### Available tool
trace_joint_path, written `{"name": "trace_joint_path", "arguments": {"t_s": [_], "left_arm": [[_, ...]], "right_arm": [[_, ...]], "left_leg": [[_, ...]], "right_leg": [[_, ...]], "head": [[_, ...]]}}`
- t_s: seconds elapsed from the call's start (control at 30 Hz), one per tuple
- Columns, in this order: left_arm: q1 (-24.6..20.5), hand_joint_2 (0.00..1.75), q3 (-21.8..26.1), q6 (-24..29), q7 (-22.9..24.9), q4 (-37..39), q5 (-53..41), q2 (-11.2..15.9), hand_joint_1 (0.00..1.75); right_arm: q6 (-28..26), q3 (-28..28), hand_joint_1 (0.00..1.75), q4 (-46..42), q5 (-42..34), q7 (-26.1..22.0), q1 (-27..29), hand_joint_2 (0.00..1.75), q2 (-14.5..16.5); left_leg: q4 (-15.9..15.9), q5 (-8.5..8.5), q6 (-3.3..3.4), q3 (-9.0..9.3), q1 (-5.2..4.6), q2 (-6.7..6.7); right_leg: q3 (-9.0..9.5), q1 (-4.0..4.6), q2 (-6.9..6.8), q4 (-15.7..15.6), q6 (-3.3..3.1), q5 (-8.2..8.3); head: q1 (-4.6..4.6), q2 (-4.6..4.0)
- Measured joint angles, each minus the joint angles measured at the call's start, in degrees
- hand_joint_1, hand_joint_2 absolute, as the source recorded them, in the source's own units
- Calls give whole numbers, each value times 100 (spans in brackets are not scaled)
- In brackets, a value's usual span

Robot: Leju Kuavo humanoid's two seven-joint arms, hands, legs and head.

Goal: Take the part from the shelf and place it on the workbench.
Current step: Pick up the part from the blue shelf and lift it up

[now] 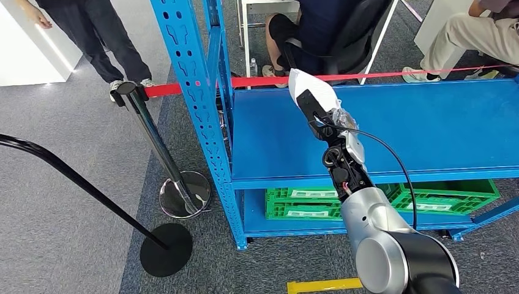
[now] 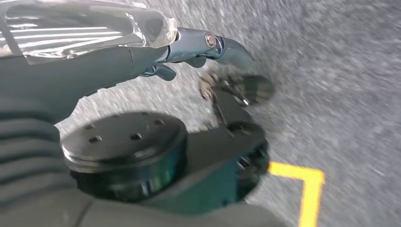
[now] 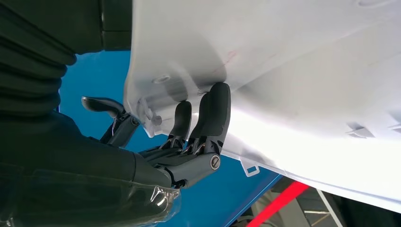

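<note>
Blue shelf (image 1: 392, 131) (grey carpet (image 1: 73, 135) below)

Part (image 3: 293, 71) cut off by frame edges in right wrist view. Left wrist view: floor (image 2: 340, 85) motion-blurred; left hand (image 2: 189, 52) open and empty.

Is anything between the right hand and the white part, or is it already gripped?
Nothing stands between them: the right hand grips the white part, dark fingers pressed against its surface, above the blue shelf. The workbench is not visible, so that path cannot be judged.
</note>
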Motion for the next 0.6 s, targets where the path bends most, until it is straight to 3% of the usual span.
{"name": "trace_joint_path", "arguments": {"t_s": [0.37, 0.6], "left_arm": [[1, 175, 17, -76, 47, 1, 22, -2, 0], [7, 175, 17, -51, -19, 0, 29, -2, 0]], "right_arm": [[33, -36, 175, 0, -88, -98, 0, 0, 2], [-18, -474, 175, -88, -1040, -1206, 9, 0, 11]], "left_leg": [[0, 0, 0, 0, 0, 0], [0, 0, 0, 0, 0, -1]], "right_leg": [[0, 0, 0, 0, 0, 1], [0, 0, -1, 0, 0, 1]], "head": [[0, 0], [0, 0]]}}
